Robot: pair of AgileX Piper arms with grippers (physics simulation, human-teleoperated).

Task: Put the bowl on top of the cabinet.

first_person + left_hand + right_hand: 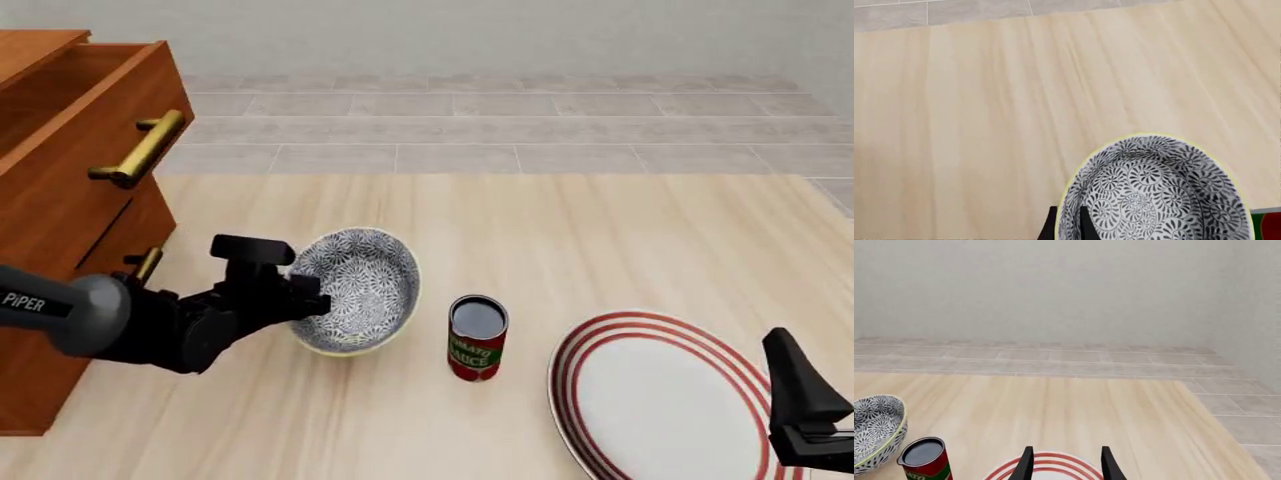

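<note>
The bowl (358,288), grey-blue and white floral with a thin yellow-green rim, is tilted so its inside faces the front camera, left of table centre. My left gripper (312,300) is shut on its left rim; in the left wrist view the two dark fingers (1085,226) straddle the rim of the bowl (1154,195), one inside and one outside. The reddish-brown cabinet (60,215) with brass handles stands at the far left, its top out of view. My right gripper (1067,460) is open over the plate at the near right, holding nothing.
A red-labelled sauce can (477,337) stands just right of the bowl. A flat white plate with red rings (663,400) lies at the near right. One cabinet drawer (80,110) stands pulled out above the left arm. Grey tiled floor lies beyond the table's far edge.
</note>
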